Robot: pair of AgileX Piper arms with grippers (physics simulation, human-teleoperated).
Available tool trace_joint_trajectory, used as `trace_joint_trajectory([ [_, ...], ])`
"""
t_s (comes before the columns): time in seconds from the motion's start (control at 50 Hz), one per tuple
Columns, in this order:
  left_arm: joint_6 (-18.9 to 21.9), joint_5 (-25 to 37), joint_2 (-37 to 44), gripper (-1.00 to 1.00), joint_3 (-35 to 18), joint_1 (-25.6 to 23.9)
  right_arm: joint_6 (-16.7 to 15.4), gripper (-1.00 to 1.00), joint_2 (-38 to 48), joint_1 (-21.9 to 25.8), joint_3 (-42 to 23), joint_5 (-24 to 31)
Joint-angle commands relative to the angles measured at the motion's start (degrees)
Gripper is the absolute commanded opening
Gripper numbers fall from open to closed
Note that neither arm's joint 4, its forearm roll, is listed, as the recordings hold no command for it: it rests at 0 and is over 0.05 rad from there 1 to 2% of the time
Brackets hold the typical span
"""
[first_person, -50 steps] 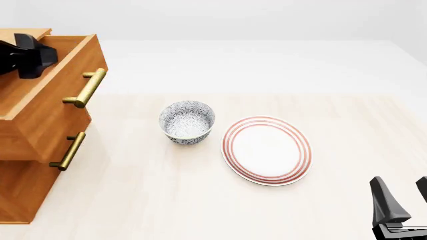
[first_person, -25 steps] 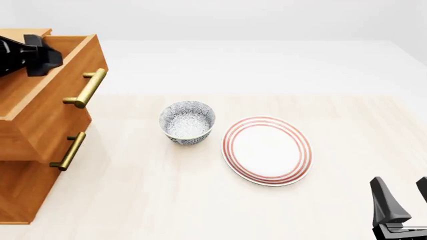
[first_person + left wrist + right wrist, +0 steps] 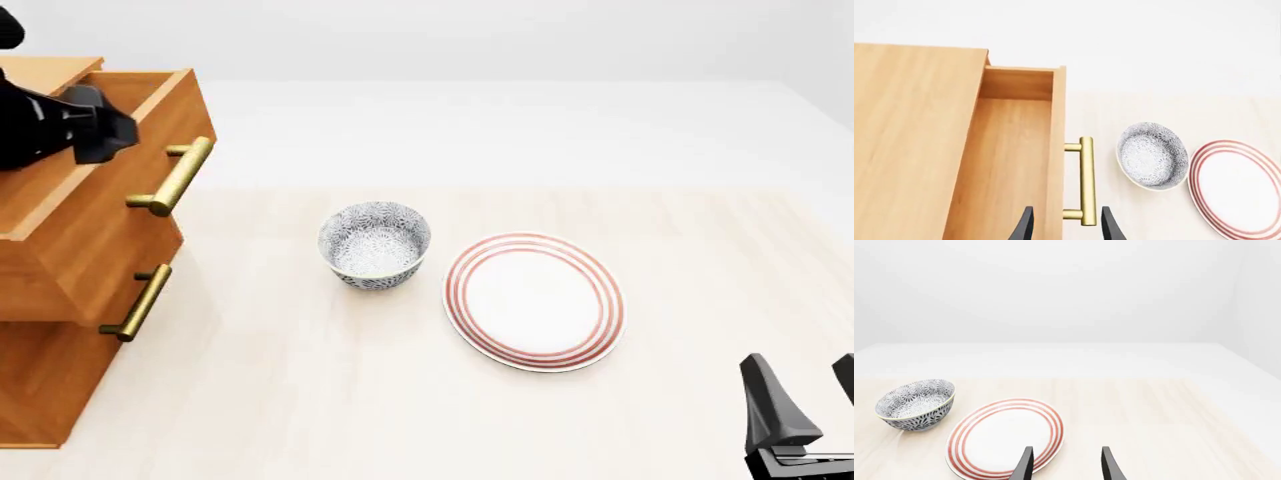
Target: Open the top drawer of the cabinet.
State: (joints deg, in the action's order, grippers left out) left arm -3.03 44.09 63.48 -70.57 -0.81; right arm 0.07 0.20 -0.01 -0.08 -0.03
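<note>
The cabinet (image 3: 54, 300) stands at the table's left edge. Its top drawer (image 3: 114, 200) is pulled out, with the plain wooden inside (image 3: 1007, 165) showing. Its brass bar handle (image 3: 171, 177) faces right and also shows in the left wrist view (image 3: 1087, 182). My left gripper (image 3: 107, 135) hovers above the open drawer, just left of the handle. In the left wrist view it (image 3: 1066, 230) is open and empty, and its fingers (image 3: 1024, 227) stand either side of the drawer front and handle, above them. My right gripper (image 3: 801, 420) is open and empty at the near right.
A second drawer's brass handle (image 3: 138, 302) sits below the top one. A patterned bowl (image 3: 375, 243) and a red-ringed white plate (image 3: 534, 300) lie mid-table, right of the cabinet. Both also show in the right wrist view, the bowl (image 3: 916, 405) and the plate (image 3: 1006, 440).
My left gripper has moved right and slightly down over the open drawer, toward the handle. The drawer and the right arm have not moved.
</note>
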Motion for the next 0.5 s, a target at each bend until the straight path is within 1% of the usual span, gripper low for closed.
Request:
trace_joint_trajectory([
  [0.02,-1.1,-2.3,0.9,1.00,2.2,-0.6,0.0,1.00,0.0,0.0,0.0,0.0],
  [0.1,-1.7,-3.5,0.8,1.00,3.6,-0.8,0.0,1.00,0.0,0.0,0.0,0.0],
  [0.5,-2.5,-6.5,1.4,1.00,7.2,-0.9,0.0,1.00,0.0,0.0,0.0,0.0],
])
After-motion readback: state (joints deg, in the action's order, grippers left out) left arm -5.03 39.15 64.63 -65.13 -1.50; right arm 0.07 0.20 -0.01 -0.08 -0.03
